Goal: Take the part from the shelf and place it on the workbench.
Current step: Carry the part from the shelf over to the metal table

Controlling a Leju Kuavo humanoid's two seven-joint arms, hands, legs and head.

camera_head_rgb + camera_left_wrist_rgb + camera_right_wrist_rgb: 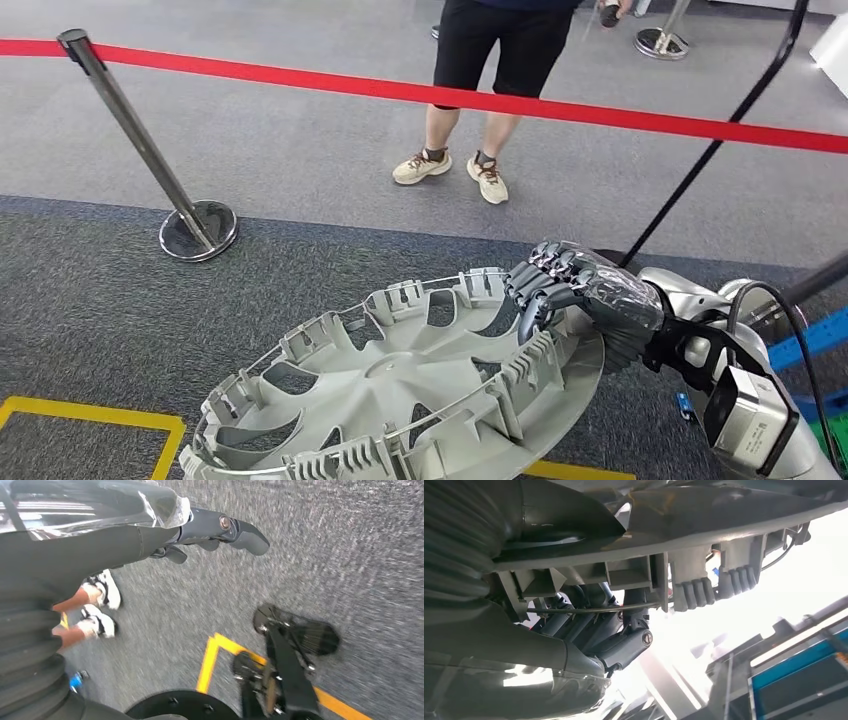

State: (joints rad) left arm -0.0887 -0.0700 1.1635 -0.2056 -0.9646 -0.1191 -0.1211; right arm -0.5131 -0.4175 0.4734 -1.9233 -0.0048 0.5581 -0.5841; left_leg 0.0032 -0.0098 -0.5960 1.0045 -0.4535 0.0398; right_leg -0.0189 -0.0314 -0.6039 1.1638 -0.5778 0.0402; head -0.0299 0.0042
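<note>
Above the carpet, right hand [560,285] grips the part [400,390] by its rim, ribbed inner face up.

You have the wheel cover [400,400] low in front of you, your right hand [580,295] on its right rim. Beyond the wheel cover the barrier tape [420,93] crosses the floor; its post [150,150] stands far left of the cover, and a person [480,90] stands behind the tape.
</note>
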